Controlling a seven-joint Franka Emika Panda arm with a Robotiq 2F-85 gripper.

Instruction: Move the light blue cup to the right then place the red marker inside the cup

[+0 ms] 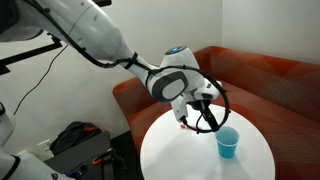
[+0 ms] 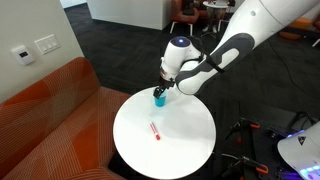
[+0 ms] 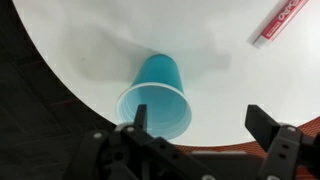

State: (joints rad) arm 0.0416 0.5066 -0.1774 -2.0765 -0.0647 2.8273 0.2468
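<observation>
The light blue cup [image 3: 156, 92] stands upright on the round white table [image 3: 90, 35], near its edge. It shows in both exterior views [image 1: 228, 144] [image 2: 158, 97]. My gripper [image 3: 202, 125] is open and empty just above the cup. In the wrist view its left finger overlaps the cup's rim and the cup lies mostly in the left part of the gap between the fingers. The gripper also shows in both exterior views [image 1: 203, 116] [image 2: 164, 86]. The red marker [image 3: 283, 22] lies flat on the table, apart from the cup, near the table's middle in an exterior view [image 2: 156, 131].
An orange-red sofa [image 1: 270, 80] [image 2: 40, 115] curves round behind the table [image 1: 170, 160] [image 2: 190, 150]. A black bag [image 1: 75, 138] sits on the floor beside the table. Dark equipment with cables [image 2: 255, 140] stands by the table's other side.
</observation>
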